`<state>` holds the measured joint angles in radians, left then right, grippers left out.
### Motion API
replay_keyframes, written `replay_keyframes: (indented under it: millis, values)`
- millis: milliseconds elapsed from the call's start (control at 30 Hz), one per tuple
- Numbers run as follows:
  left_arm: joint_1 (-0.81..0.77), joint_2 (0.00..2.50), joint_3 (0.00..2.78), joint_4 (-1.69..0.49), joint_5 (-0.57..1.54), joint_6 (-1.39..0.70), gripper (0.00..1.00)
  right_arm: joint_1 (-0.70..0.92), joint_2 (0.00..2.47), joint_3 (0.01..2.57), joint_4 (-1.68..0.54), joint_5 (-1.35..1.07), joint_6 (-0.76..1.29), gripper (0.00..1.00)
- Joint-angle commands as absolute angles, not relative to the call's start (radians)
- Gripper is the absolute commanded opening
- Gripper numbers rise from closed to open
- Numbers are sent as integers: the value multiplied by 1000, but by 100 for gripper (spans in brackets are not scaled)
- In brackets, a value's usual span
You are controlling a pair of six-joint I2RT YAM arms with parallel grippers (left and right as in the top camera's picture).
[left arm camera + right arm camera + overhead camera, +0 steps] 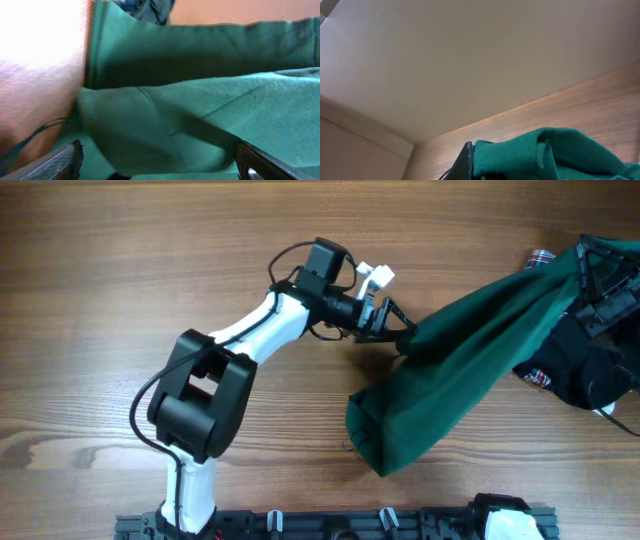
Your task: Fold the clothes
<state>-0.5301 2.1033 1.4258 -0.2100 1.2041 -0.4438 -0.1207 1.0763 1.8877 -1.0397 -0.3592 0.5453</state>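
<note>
Wood table [100, 280] under clothes [470, 370] held by right tool [592, 280].

Plain dark teal-green clothes [470, 370], brown wood-grain table [100, 270], white-and-black left arm [262, 325], black garment [580, 365].

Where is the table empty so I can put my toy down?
The left side of the table is bare wood, up to the left arm. A bare strip runs along the top, above that arm. The right edge is crowded with the green garment and a plaid cloth.
</note>
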Motion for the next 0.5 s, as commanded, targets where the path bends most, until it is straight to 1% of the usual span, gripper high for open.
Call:
replay_keyframes:
  millis: [0,100,300,467]
  values:
    - [-550,2110,1425,-204,1312,-488,96,-122,1074,1910,-1034,-379,553,4]
    - [-555,2110,1425,-206,1316,-534,96,-122,1076,1910,-1033,-375,552,4]
    - [-560,2110,1425,-191,1312,-548,98,-122,1076,1910,-1033,-375,553,4]
    - [-578,2111,1425,-85,1350,-608,97,-122,1076,1910,-1034,-376,554,4]
